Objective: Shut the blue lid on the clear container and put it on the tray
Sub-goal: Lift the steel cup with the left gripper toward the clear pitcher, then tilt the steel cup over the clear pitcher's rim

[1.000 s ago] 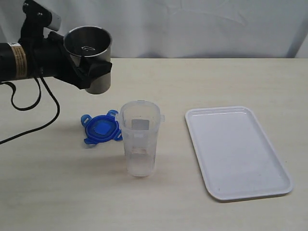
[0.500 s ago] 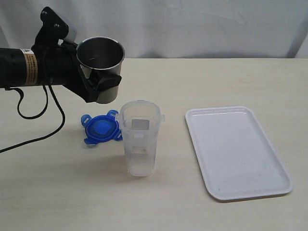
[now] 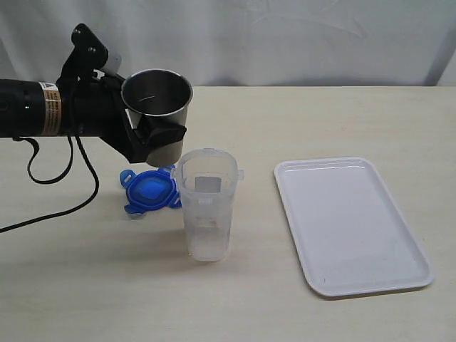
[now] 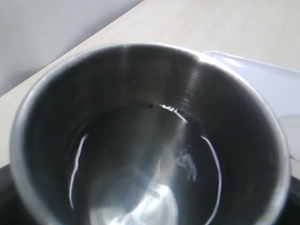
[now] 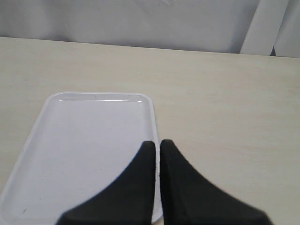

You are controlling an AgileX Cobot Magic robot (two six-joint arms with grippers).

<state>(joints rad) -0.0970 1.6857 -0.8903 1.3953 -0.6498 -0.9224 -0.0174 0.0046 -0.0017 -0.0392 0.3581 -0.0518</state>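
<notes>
Beside clear container (image 3: 206,214) | steel cup (image 3: 157,94) moved closer | possibly over blue lid (image 3: 148,191)

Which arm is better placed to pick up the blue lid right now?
Probably the right. The right gripper is shut and empty held back from the tray. The left gripper is nearer the blue lid, but its fingers clasp the steel cup.

Pale beige wood-grain tabletop (image 3: 299,121), wrinkled white cloth backdrop (image 3: 299,39) behind it, soft even light
</notes>
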